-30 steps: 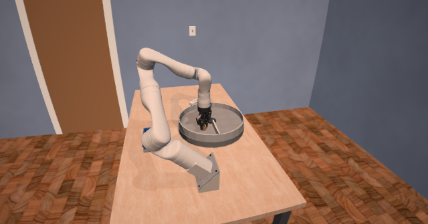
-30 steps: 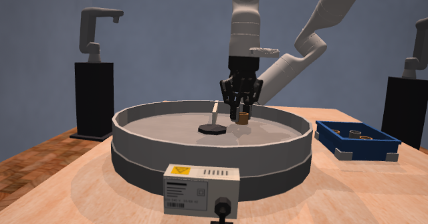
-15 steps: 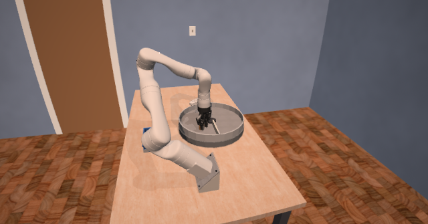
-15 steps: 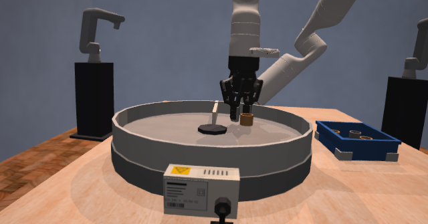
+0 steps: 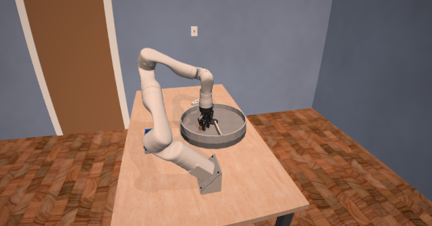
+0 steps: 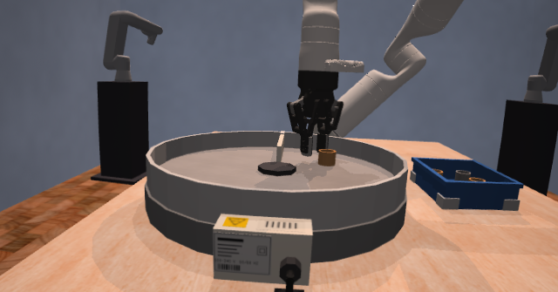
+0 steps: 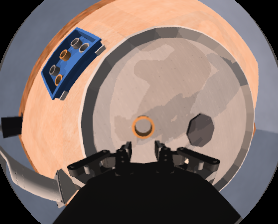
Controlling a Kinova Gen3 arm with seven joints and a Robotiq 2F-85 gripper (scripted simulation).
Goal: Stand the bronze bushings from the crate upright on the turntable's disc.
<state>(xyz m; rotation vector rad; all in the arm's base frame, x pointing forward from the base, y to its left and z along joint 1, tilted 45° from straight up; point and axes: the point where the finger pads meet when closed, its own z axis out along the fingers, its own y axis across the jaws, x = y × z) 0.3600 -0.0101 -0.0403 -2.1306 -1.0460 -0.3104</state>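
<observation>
A bronze bushing [image 6: 327,157] [image 7: 143,125] [image 5: 200,128] stands upright on an open end on the turntable's grey disc [image 6: 218,166] [image 7: 163,76] [image 5: 229,121], right of the dark hub [image 6: 276,168] [image 7: 203,129]. My gripper [image 6: 314,147] [image 7: 143,146] [image 5: 204,124] hangs just above the disc beside the bushing. Its fingers are apart and the bushing stands just clear of their tips. The blue crate [image 6: 466,193] [image 7: 90,35] on the table holds steel bushings [image 6: 463,174] and bronze ones [image 6: 477,179] [image 6: 438,171].
The turntable has a raised grey rim [image 6: 270,196] all round and a white strip [image 6: 280,146] from hub to rim. A control box [image 6: 262,248] sits at its front. Black pedestals with grey arms [image 6: 122,131] [image 6: 529,144] stand behind the table.
</observation>
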